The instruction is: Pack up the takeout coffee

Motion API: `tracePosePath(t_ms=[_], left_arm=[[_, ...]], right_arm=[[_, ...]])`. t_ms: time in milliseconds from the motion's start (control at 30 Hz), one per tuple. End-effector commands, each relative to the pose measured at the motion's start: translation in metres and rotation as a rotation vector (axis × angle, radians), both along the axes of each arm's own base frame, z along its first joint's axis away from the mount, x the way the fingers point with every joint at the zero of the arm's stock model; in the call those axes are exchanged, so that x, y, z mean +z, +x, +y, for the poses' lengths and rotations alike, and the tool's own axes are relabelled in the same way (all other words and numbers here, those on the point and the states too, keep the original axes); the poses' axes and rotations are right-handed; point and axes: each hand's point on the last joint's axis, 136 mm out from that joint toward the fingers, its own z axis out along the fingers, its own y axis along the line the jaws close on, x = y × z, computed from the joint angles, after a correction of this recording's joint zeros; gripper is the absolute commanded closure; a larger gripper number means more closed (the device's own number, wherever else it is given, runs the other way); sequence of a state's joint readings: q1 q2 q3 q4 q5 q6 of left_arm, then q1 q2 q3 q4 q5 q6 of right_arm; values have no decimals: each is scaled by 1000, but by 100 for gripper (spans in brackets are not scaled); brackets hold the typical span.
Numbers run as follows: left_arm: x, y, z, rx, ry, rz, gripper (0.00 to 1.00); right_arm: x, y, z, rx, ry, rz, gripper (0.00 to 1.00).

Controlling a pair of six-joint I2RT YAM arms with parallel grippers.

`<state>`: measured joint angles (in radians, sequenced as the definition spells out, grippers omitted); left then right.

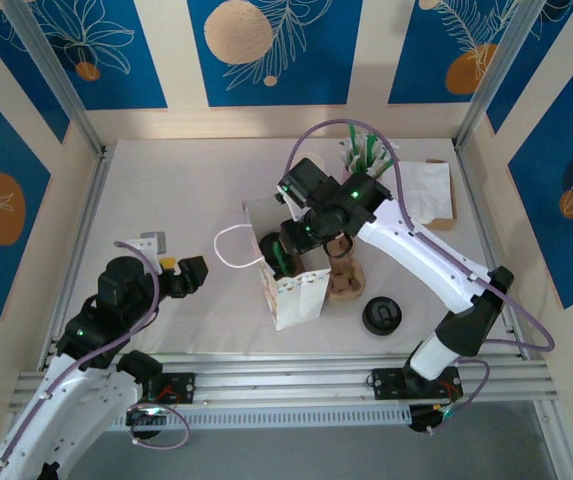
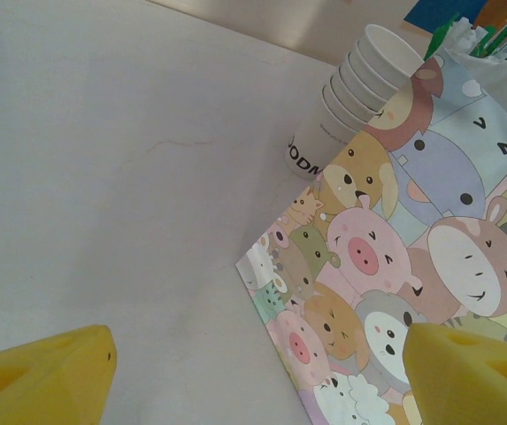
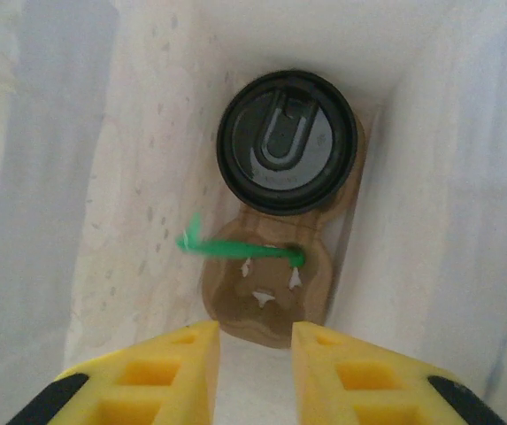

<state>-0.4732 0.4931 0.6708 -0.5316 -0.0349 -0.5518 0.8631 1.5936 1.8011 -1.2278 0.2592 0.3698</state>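
Observation:
The takeout coffee [image 3: 288, 155], a cup under a round black lid, stands in the far slot of a brown carrier [image 3: 266, 305] at the bottom of the white bag [image 3: 138, 177]. A green stick [image 3: 235, 251] lies across the carrier's empty near slot. My right gripper [image 3: 255, 372] hangs in the bag's mouth above that slot, its yellow fingers a little apart with nothing between them. From above, the right gripper [image 1: 292, 240] sits over the cartoon-printed bag [image 1: 296, 295]. My left gripper [image 1: 181, 273] stands wide open and empty left of the bag.
Lidless pale cups [image 2: 350, 88] lie stacked behind the bag [image 2: 395, 266]. Another brown carrier [image 1: 344, 277] and a black lid [image 1: 381, 316] sit right of the bag. Green sticks [image 1: 361, 152] and napkins [image 1: 428, 190] are at the back right.

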Motion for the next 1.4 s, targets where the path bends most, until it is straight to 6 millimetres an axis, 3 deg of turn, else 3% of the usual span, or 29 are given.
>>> tracePosePath(t_ms=[0,167,267,367,500,600,700,867,1033,1367], left_arm=[[4,3,2,18,-10,-15,16],[5,3,3,24,-8,-15,15],[1,4,7,47,5,-5,15],[-3,4,11,67,14,8,15],[-7,4,13,85,13,20,14],[-8,4,15,94,19,21,14],[-12,4,19,110,29,31,14],[-17,4,21,130,29,51,13],[-23,1,24,146,30,79,14],[-39,-12,36,192,45,148,14]], right_arm=[[32,-1,0,20,36,-75,69],[88,6,-14,-9,83,-297,66],[128,12,-36,-85,159,-466,64],[158,17,-69,-208,247,-605,58],[170,24,-126,-415,350,-684,51],[159,28,-168,-580,407,-679,47],[140,33,-195,-698,481,-619,44],[92,53,-218,-833,600,-406,43],[46,78,-237,-929,839,-217,44],[-41,116,-282,-1188,729,-145,44]])
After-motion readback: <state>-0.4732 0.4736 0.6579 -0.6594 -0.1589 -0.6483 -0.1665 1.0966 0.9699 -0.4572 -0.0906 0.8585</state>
